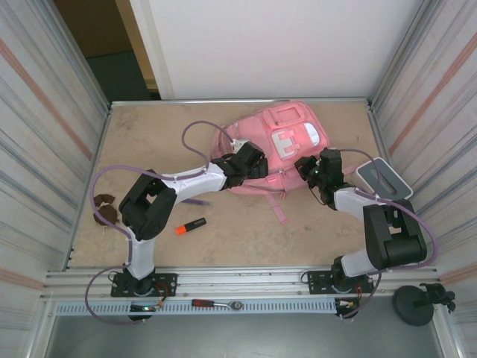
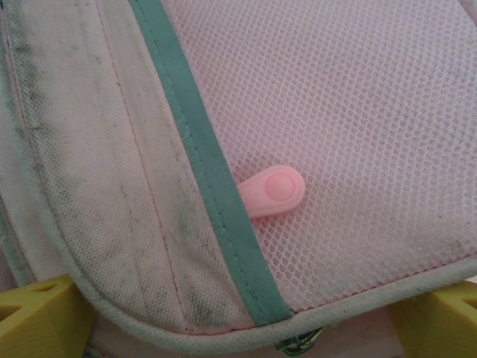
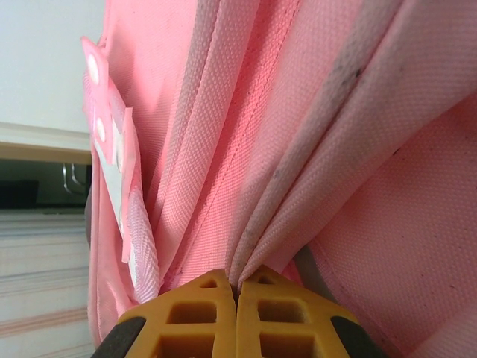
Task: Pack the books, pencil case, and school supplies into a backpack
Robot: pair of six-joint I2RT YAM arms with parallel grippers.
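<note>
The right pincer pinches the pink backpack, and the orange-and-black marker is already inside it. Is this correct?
Not quite. The right pincer does pinch the backpack, but the marker lies on the table, as the top external view shows.

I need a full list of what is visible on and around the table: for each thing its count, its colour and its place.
backpack: one, pink with white patches, back middle of the table
zip pull: one, pink, on the backpack's mesh pocket
marker: one, orange and black, on the table by the left arm
box: one, grey-white, right edge of the table
brown pieces: count unclear, dark brown, left edge of the table
tool: one, red handle, front rail
left pincer: one, yellow fingers, open, at the backpack's left side
right pincer: one, yellow-orange fingers, shut on backpack fabric
</note>
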